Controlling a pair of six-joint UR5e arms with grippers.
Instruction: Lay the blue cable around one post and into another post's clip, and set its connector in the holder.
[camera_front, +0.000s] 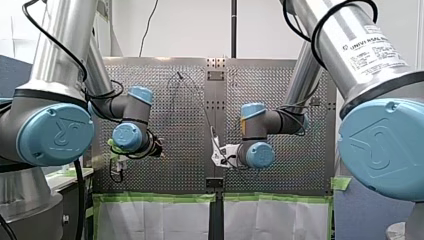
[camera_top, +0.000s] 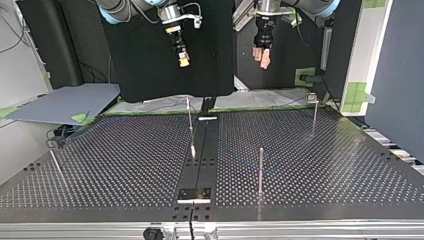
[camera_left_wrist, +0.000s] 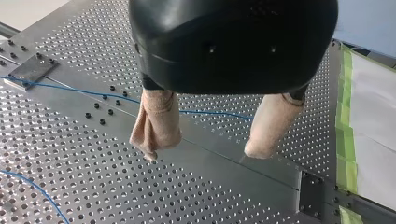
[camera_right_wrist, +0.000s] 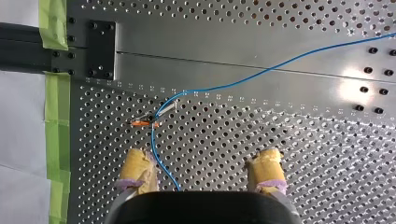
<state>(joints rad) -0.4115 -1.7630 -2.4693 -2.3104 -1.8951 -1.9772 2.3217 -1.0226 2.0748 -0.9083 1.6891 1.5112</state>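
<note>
The thin blue cable (camera_left_wrist: 70, 88) lies on the perforated table, crossing the centre rail and reaching a small plate (camera_left_wrist: 30, 70) at the far side. My left gripper (camera_left_wrist: 204, 151) hangs open above it, beige pads apart and nothing between them. In the right wrist view the blue cable (camera_right_wrist: 261, 72) bends beside a small post top with orange marks (camera_right_wrist: 144, 123) and runs down between the yellow pads. My right gripper (camera_right_wrist: 201, 169) is open, well above the table. In the top view, both my right gripper (camera_top: 183, 60) and my left gripper (camera_top: 263, 57) hang high.
Thin upright posts stand on the table: one by the centre rail (camera_top: 189, 120), one nearer the front (camera_top: 260, 170), one at the back right (camera_top: 314, 115) and one at the left (camera_top: 54, 155). Green tape (camera_right_wrist: 52, 18) edges the table.
</note>
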